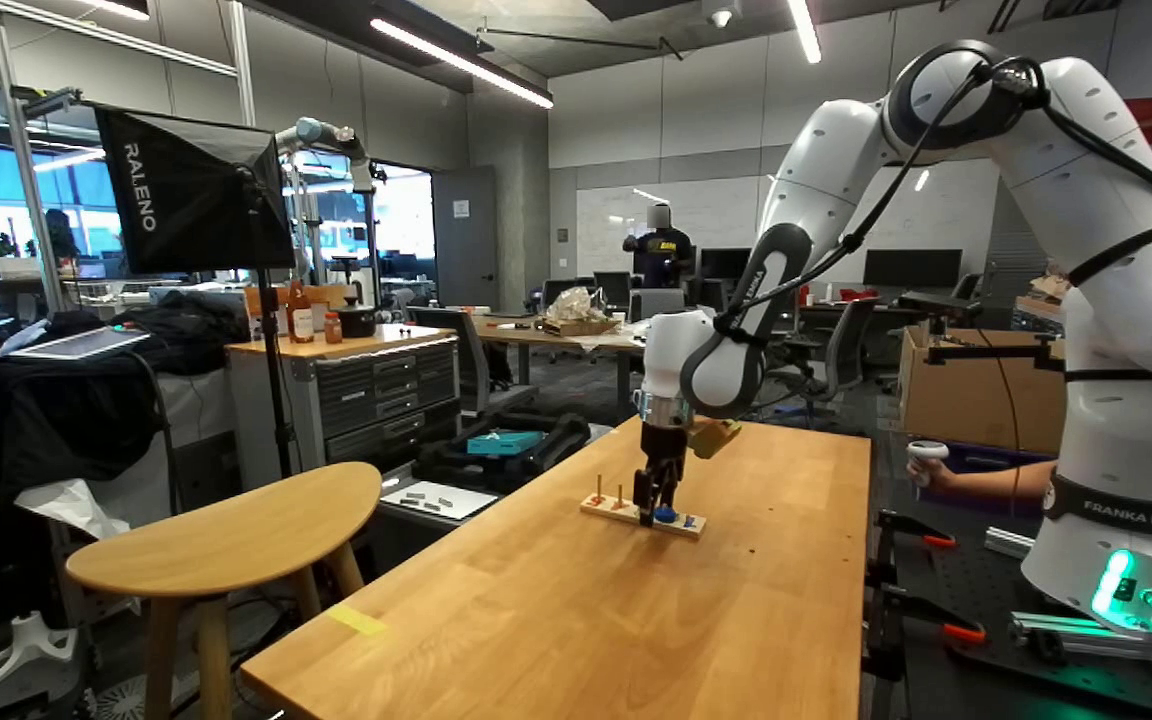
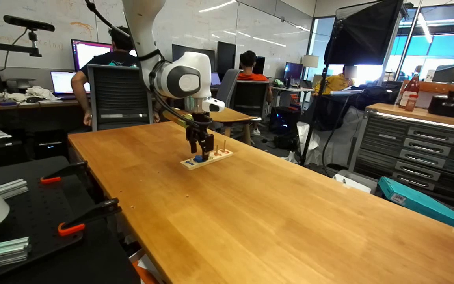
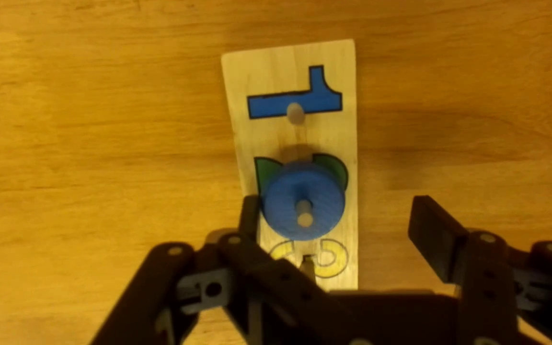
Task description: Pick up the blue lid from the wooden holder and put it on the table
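Flat, round blue lid (image 3: pixel 283 206), threaded on a peg (image 3: pixel 305 220) of the pale wooden holder (image 3: pixel 267 136), gripper (image 3: pixel 337 211) spread apart

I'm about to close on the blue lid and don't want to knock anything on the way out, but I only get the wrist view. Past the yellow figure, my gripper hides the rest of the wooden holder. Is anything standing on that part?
Observer: Yes. In both exterior views, two more upright pegs stand on that hidden end of the wooden holder.
Operator: Then I should lift clear of them. How low are my fingers? Looking down from above, I can't judge it.
Observer: Low. In both exterior views the fingers reach down close to the wooden holder; whether they touch it, I cannot tell.
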Action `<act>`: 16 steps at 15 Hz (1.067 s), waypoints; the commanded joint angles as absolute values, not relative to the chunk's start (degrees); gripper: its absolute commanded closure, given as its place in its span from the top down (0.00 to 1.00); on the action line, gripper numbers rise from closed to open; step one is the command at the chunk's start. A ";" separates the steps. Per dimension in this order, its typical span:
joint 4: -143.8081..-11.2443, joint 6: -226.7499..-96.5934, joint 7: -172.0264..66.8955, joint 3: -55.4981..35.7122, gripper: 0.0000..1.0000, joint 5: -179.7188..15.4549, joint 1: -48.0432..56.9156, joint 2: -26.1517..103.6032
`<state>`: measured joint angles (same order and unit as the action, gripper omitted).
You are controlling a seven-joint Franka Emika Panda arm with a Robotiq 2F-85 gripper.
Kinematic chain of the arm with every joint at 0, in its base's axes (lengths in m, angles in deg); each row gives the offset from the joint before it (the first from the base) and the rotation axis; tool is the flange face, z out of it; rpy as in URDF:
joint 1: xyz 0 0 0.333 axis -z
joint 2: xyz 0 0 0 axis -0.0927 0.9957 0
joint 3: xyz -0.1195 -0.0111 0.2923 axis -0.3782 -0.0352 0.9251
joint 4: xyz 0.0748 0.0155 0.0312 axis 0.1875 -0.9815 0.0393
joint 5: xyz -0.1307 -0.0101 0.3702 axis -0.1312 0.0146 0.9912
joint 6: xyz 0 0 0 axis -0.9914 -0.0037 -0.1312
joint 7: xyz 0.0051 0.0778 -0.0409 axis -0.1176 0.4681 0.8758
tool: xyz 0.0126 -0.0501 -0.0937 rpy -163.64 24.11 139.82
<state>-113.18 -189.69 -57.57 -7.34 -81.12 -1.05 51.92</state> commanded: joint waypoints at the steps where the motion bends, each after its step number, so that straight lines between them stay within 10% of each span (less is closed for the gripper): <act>1: -110.80 -191.80 -57.88 -8.32 0.49 -81.42 -2.11 54.24; 6: -110.30 -191.27 -58.04 -8.21 0.18 -80.84 -1.73 53.71; 16: -111.26 -183.84 -58.65 -6.05 0.18 -77.48 -0.70 43.87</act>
